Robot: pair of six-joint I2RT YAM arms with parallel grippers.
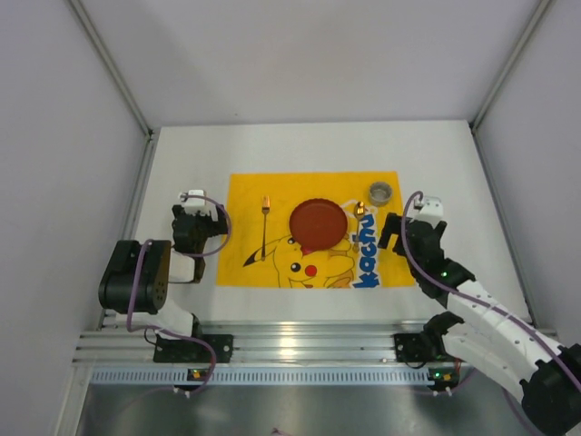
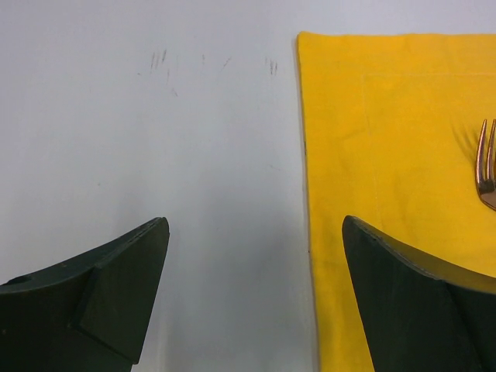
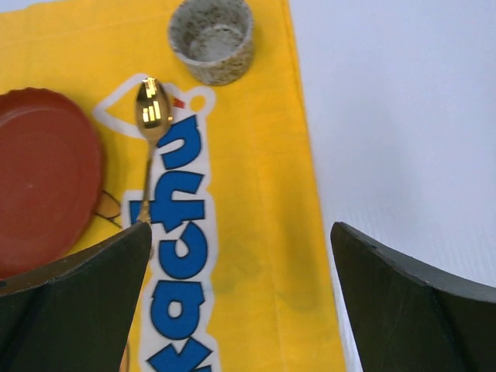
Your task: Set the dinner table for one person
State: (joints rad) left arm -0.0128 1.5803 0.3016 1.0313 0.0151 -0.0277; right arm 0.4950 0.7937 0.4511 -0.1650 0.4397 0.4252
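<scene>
The white dinner table (image 1: pixel 191 154) carries a yellow Pikachu mat (image 1: pixel 254 191). On the mat lie a gold fork (image 1: pixel 265 227) at the left, a red plate (image 1: pixel 319 223) in the middle, a gold spoon (image 3: pixel 152 132) right of the plate, and a speckled cup (image 3: pixel 211 39) at the far right corner. My left gripper (image 2: pixel 256 248) hangs open over the mat's left edge with nothing between its fingers; the fork's tines (image 2: pixel 486 167) show to its right. My right gripper (image 3: pixel 240 256) is open and empty over the mat's right edge, with the spoon's handle by its left finger.
Grey walls (image 1: pixel 54 136) enclose the table on three sides. A ribbed aluminium rail (image 1: pixel 290 350) with both arm bases runs along the near edge. Bare white tabletop (image 3: pixel 403 116) lies right of the mat, and more (image 2: pixel 155 139) lies to its left.
</scene>
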